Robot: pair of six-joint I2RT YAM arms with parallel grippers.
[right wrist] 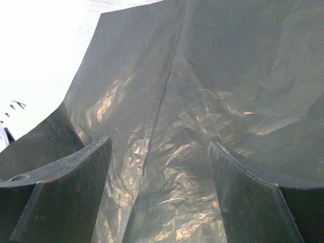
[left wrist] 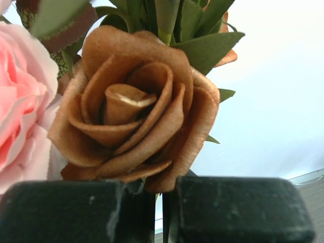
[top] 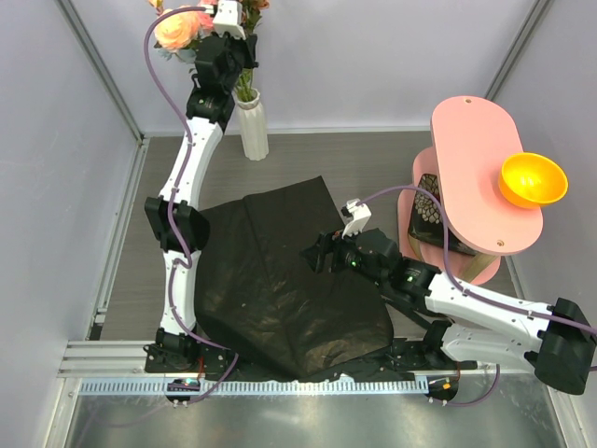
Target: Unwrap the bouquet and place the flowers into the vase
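Right tool (right wrist: 160, 152) fingers spread wide over black wrapping paper (right wrist: 202, 76); left tool (left wrist: 159, 190) pressed together beneath rust rose (left wrist: 131, 106), any stem hidden.

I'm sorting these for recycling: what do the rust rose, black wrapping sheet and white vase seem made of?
Rust rose: probably fabric or thin foam, matte; soft suede-like petals with cut edges.
Black wrapping sheet: likely thin plastic film or coated paper, slightly glossy; fine crinkles catch light.
White vase: ceramic or plastic, ribbed; too small to tell which.
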